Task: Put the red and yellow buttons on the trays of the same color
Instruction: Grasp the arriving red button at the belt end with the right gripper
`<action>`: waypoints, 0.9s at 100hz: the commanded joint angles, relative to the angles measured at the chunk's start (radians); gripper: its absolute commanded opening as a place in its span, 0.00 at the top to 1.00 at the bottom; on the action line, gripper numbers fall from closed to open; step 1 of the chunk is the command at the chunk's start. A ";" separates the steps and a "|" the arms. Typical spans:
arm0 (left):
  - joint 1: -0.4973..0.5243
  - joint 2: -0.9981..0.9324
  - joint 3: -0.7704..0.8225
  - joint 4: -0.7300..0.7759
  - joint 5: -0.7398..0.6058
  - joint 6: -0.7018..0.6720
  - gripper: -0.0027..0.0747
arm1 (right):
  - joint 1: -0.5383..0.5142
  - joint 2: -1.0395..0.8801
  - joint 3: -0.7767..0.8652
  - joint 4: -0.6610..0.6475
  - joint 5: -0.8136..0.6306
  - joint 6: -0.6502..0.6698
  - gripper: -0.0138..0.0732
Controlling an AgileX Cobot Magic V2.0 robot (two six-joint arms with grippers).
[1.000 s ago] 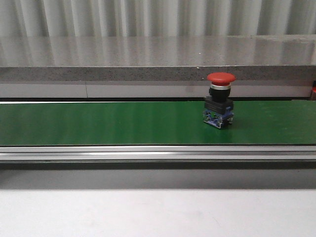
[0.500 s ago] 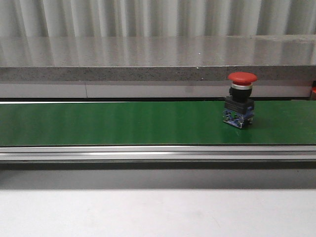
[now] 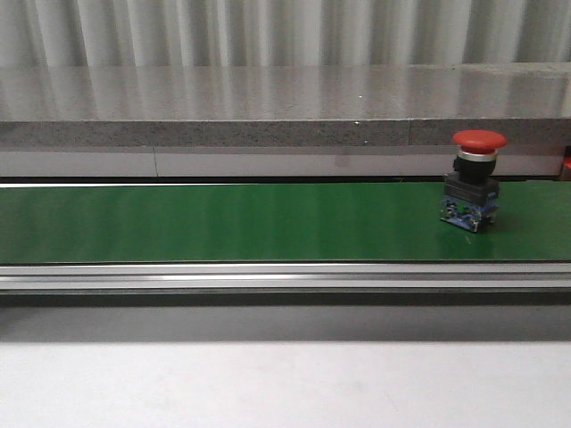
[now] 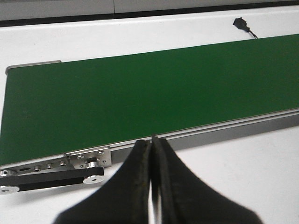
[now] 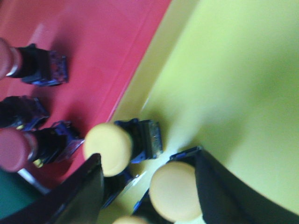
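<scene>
Green belt (image 3: 223,223) runs the full width of the front view, with a silver rail along its near edge and a grey stone ledge (image 3: 268,107) behind it. White counter (image 3: 268,383) fills the nearest part of that view. One red button (image 3: 473,183) stands upright on the belt's far right, its mushroom cap on top, black body below and a blue base touching the belt.

From the left wrist, the same belt (image 4: 140,93) lies across the white counter (image 4: 233,177), its end and a bracket with bolts (image 4: 56,170) showing. The left fingers (image 4: 135,177) are pressed together with no gap between the tips, holding nothing, over the belt's near rail.

From the right wrist, a yellow tray (image 5: 233,84) and a red tray (image 5: 93,46) lie side by side, their rims touching. At least three yellow buttons lie on the yellow tray near that shared rim: one (image 5: 114,147) on its side just beside the rim, another (image 5: 175,191) between the right fingers (image 5: 79,191). These fingers are spread wide, one on either side of that second yellow cap, not pinching it. Red buttons (image 5: 32,144) lie tipped over on the red tray, three at least, blurred.
</scene>
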 commanded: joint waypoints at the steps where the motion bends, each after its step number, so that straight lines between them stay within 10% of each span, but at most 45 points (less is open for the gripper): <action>1: -0.010 0.000 -0.031 -0.019 -0.066 -0.002 0.99 | -0.004 -0.081 -0.020 -0.002 0.007 -0.025 0.33; 90: -0.010 0.000 -0.031 -0.019 -0.066 -0.002 0.99 | 0.541 -0.207 -0.271 -0.002 0.344 -0.378 0.12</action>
